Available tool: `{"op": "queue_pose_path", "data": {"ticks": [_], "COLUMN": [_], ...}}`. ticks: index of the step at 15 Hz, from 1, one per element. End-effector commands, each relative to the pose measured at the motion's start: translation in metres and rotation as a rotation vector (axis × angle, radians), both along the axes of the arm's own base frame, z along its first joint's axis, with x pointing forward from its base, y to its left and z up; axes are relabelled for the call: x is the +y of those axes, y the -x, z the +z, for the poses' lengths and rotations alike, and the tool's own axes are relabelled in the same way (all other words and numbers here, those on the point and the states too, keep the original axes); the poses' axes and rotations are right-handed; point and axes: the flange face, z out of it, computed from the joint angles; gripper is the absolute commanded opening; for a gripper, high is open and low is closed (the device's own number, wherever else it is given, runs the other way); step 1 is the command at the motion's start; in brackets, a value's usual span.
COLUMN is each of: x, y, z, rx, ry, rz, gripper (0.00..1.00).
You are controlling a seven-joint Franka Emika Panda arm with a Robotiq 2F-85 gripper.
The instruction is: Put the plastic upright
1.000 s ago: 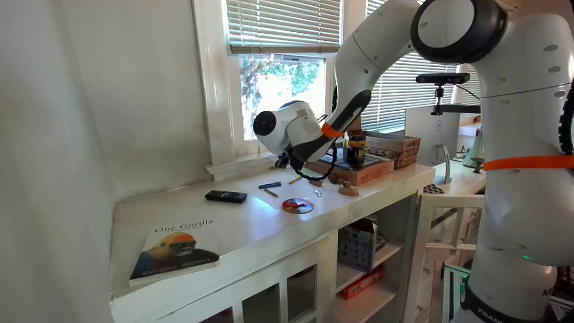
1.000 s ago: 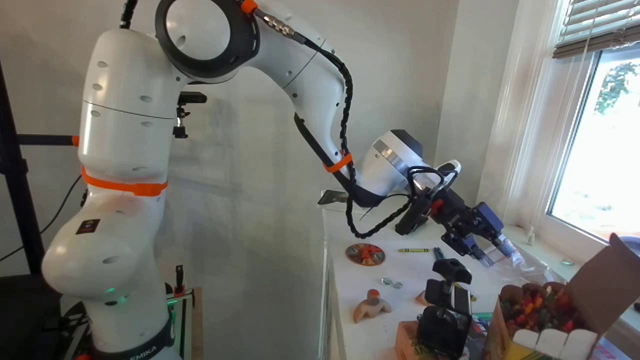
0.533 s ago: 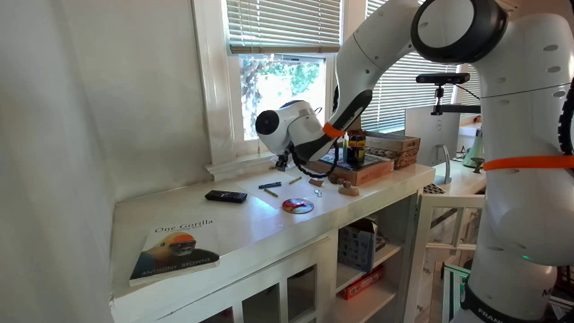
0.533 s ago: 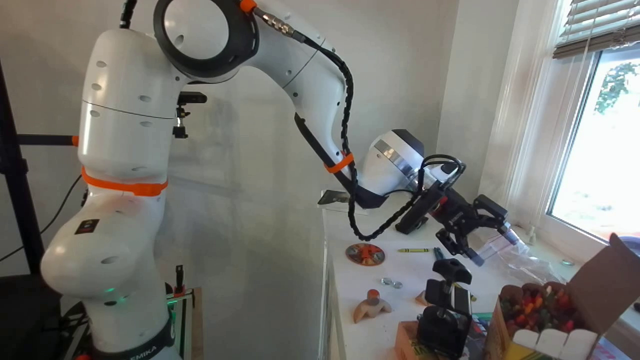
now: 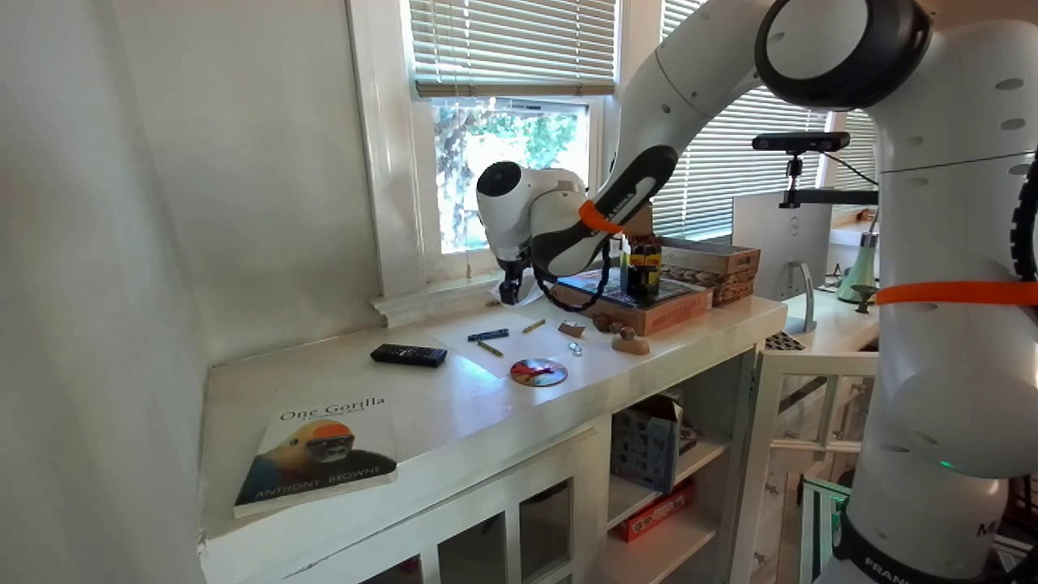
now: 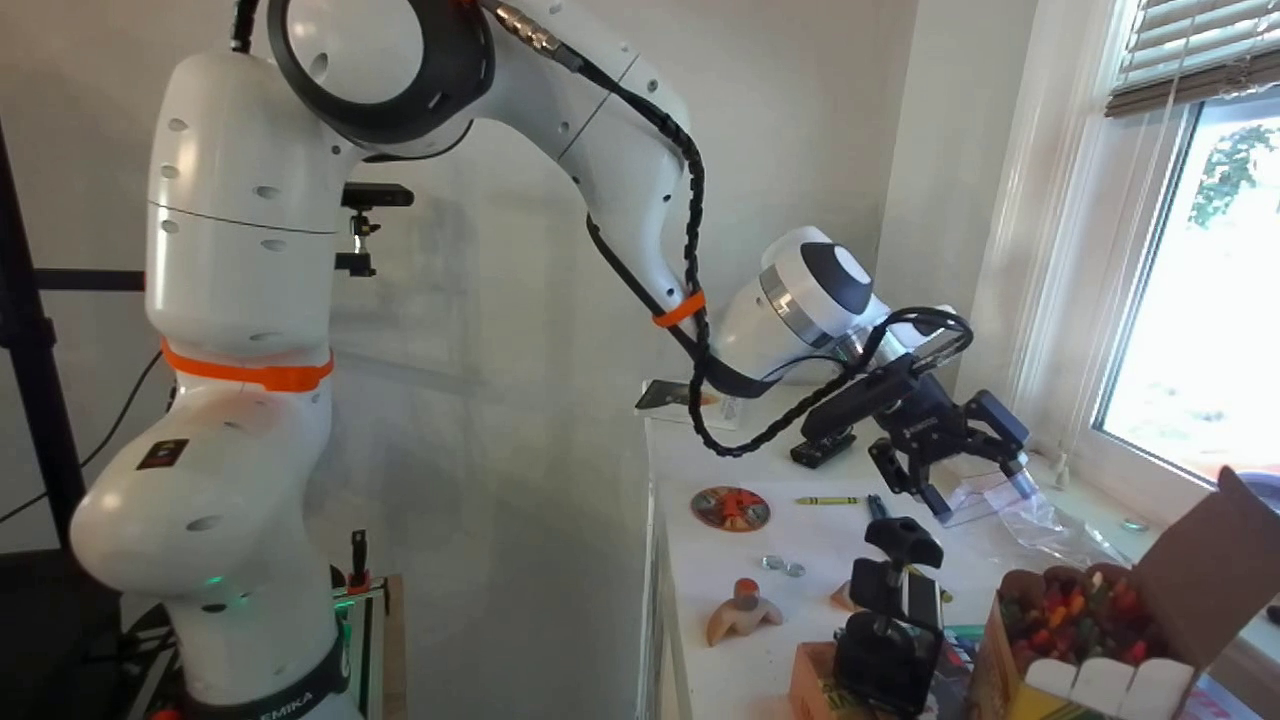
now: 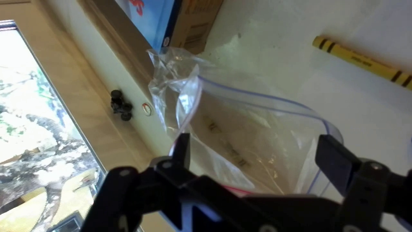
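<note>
The plastic is a clear zip bag with a blue-lined rim. It lies on the white counter by the window in an exterior view (image 6: 1050, 525) and fills the middle of the wrist view (image 7: 280, 129). Its mouth gapes into a loop. My gripper (image 7: 257, 148) is open wide, one fingertip at each side of the bag's mouth; I cannot tell whether the tips press on the plastic. The gripper also shows in both exterior views (image 5: 509, 294) (image 6: 981, 492), tilted down towards the bag. A yellow crayon (image 7: 236, 151) shows through the plastic; inside or beneath is unclear.
The window sill (image 7: 122, 64) runs close beside the bag. A blue and brown box (image 7: 193, 29) and another yellow crayon (image 7: 360, 61) lie near. A black clamp (image 6: 890, 620) and an open carton (image 6: 1100, 680) stand close. A disc (image 6: 731, 509) and remote (image 5: 408, 354) lie farther off.
My gripper's fingers have spread apart from a narrower gap. The wrist has risen slightly and turned, pointing more steeply down. The bag's near edge spread with the fingers.
</note>
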Motion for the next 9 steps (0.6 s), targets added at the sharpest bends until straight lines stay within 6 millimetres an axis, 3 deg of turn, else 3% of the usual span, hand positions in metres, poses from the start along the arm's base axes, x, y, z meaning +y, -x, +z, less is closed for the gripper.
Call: {"op": "queue_pose_path", "data": {"ticks": [1, 2, 9], "x": [-0.009, -0.011, -0.021], "y": [0.006, 0.006, 0.007], "z": [0.008, 0.01, 0.011], "rx": [0.025, 0.028, 0.036], "ry": [-0.068, -0.076, -0.098], "rz": [0.002, -0.004, -0.03], "gripper": [0.77, 0.75, 0.19]}}
